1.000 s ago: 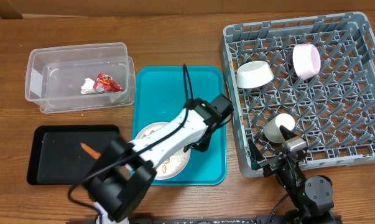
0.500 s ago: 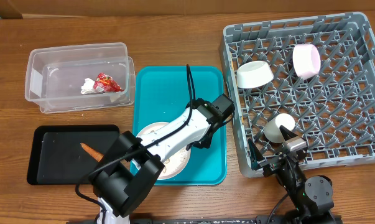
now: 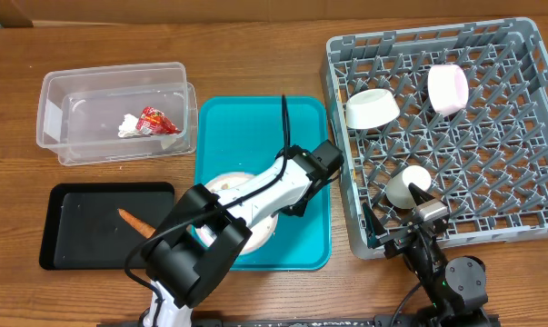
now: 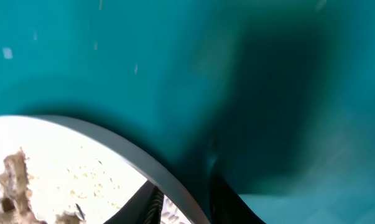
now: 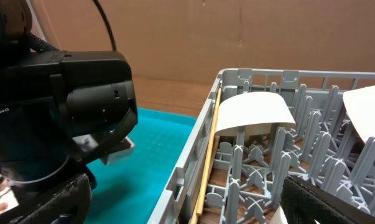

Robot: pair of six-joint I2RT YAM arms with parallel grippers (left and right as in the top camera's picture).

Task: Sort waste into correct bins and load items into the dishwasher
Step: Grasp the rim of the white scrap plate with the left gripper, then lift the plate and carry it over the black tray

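**mika:** where's the plate (image 3: 221, 187)? From overhead I only get slivers of it, lower middle of the teal tray (image 3: 255, 127). The left arm (image 3: 255, 193) lies right across it.

**jo:** the wrist cam helps a bit. The left pincer (image 4: 184, 202) is at the bottom edge with one finger either side of the plate's rim. There are tan scraps (image 4: 13, 180) on the plate at lower left. Can't tell if it's really pinching or just straddling the rim, the tips are cut off.

**mika:** and the right one?

**jo:** the right pincer (image 5: 184, 193) is spread wide, holding nothing, by the lower-left corner of the rack (image 3: 492, 173). The chopsticks (image 5: 209, 149) lean along the rack's wall there. Can't make out if it's one stick or two, and overhead hides them.

**mika:** the rest?

**jo:** in the rack there's a white bowl (image 3: 372, 107) at upper left, a pink bowl (image 3: 447, 88) beside it, and a second white bowl (image 3: 408, 184) lower down. The red wrapper (image 3: 155, 120) and tissue (image 3: 128, 125) are in the clear tub (image 3: 74, 150), upper left. The carrot piece (image 3: 131, 219) is in the black tray (image 3: 83, 245), lower left.
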